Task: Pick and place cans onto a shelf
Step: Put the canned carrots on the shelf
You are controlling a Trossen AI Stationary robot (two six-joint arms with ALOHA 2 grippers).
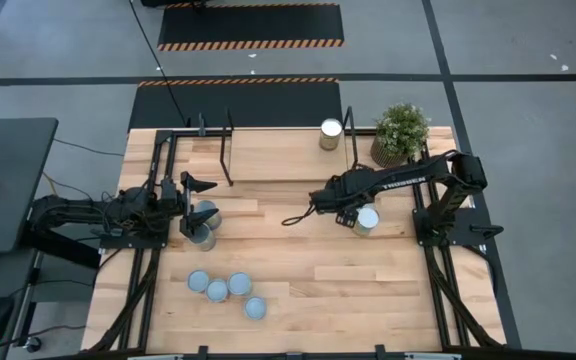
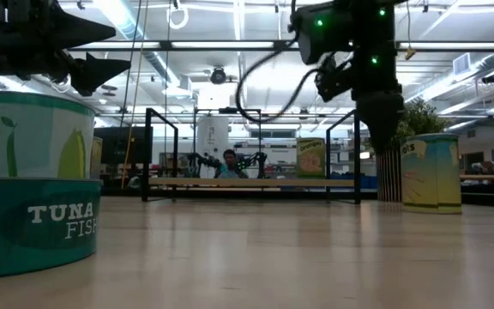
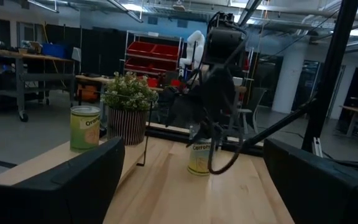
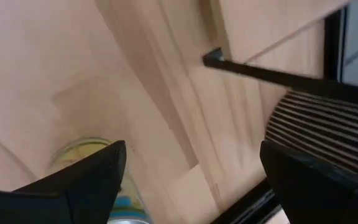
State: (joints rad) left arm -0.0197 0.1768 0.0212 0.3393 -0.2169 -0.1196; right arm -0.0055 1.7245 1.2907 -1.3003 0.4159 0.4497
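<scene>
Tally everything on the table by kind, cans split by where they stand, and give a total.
Cans on the shelf: 1
Cans on the tabletop: 7, namely 4 near the front edge, 2 by the left arm, 1 under the right arm
Potted plants: 1
Total: 9

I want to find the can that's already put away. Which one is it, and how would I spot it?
Find the potted plant at the table's far right corner. Next to it runs the shelf, a light-wood board in a black frame. The can stands on that board's end nearest the plant; it is the only can on the shelf, while all the others sit on the tabletop.
</scene>
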